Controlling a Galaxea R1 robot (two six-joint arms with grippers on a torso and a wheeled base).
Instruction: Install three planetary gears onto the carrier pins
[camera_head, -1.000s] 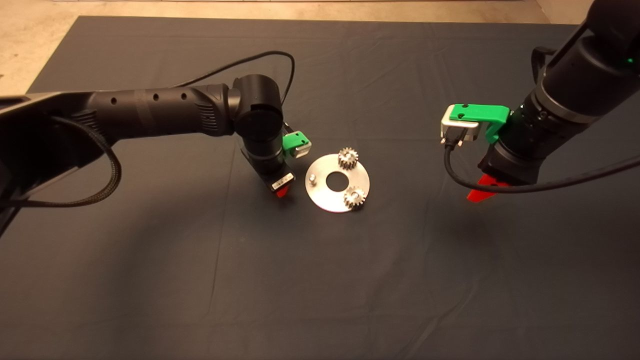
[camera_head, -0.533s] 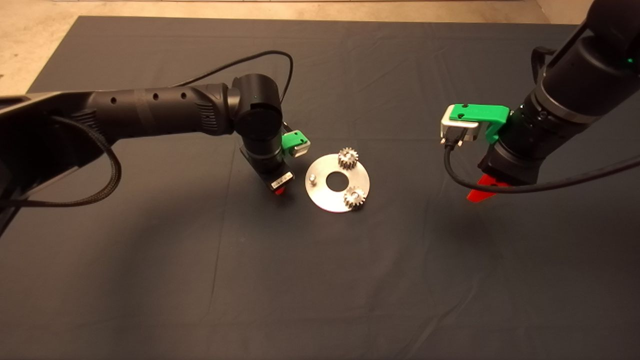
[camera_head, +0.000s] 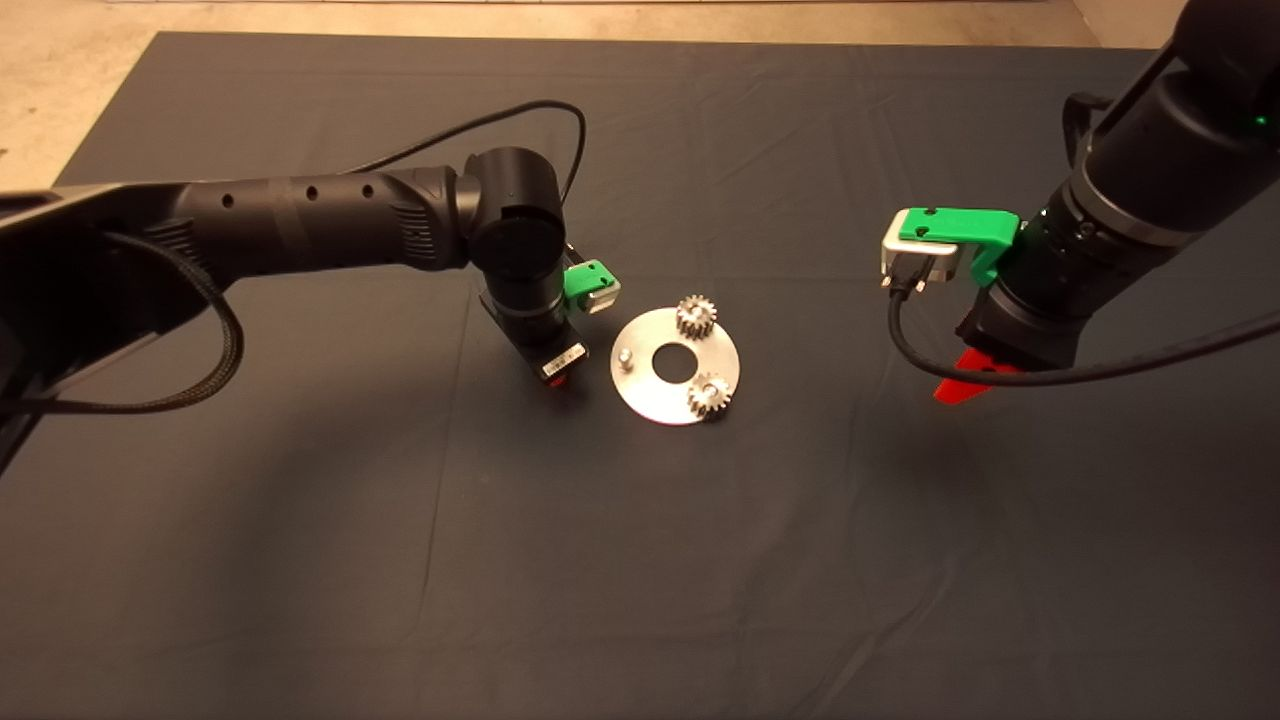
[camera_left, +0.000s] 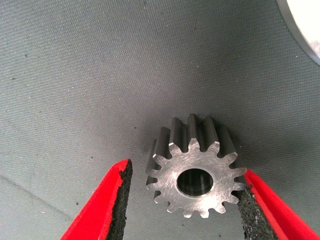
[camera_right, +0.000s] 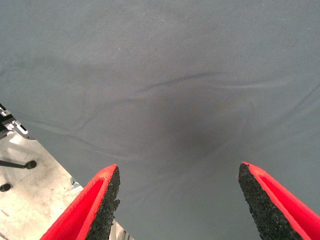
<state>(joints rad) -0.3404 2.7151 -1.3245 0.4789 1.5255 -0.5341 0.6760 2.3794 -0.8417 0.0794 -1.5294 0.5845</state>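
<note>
- Between my left gripper's (camera_left: 182, 200) parted fingers, the third gear (camera_left: 194, 167) lies on the mat (camera_head: 300, 500), one pad touching.
- Since earlier, my left gripper has been closing; right gripper (camera_right: 177, 200) open.

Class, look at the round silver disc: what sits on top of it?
On the disc sit two gears and one bare pin. The pins beneath those gears are covered, so unseen.

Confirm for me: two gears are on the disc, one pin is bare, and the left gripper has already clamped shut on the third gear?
Not clamped. In the left wrist view the left gripper is open around the third gear: one pad touches its teeth, the other stands clear. Two gears on the disc and one bare pin are right.
</note>
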